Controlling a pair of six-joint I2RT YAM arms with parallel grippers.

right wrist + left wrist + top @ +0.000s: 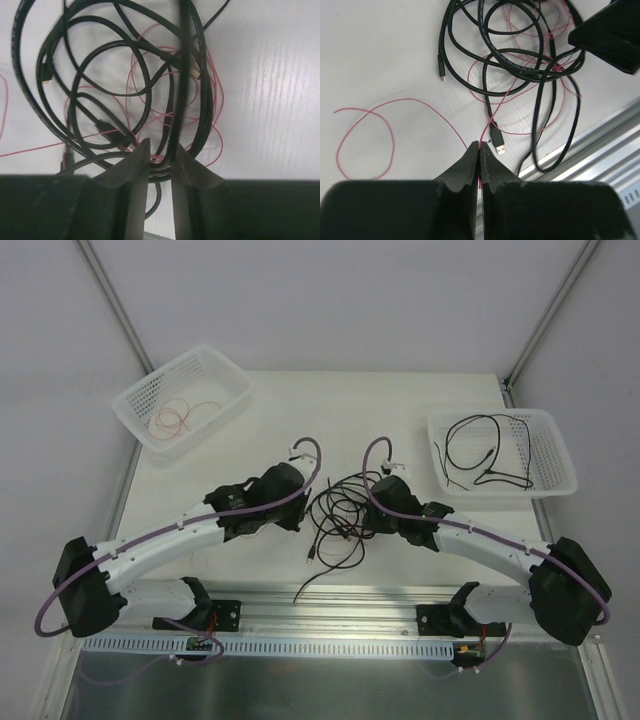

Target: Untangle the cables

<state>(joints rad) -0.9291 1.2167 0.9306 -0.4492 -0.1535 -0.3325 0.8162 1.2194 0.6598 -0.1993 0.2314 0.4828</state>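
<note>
- The left gripper [479, 151] had its black fingers pressed together. It was pinching a thin red wire [395, 101], which looped away to the left over the white table [380, 45].
- The right gripper [161, 152] had its jaws apart, with one black strand standing in the gap between them.
- Between the two grippers, at the near middle of the table, lay the tangle of thin black and red cables [338, 512]. It was made of glossy black loops crossed by hair-fine red ones.
- The left wrist view showed a silver USB plug [499, 148] just beyond the fingertips and a small black plug [441, 67] farther off. From above, the red strands in the tangle barely showed.
- Only the top view showed the white perforated plastic baskets. The far-left basket [135, 400] held coiled red wire [178, 420], and the right basket [560, 450] held loose black cables [485, 455].
- There were two arms, two grippers and two baskets. The strands in the tangle could not be counted.
</note>
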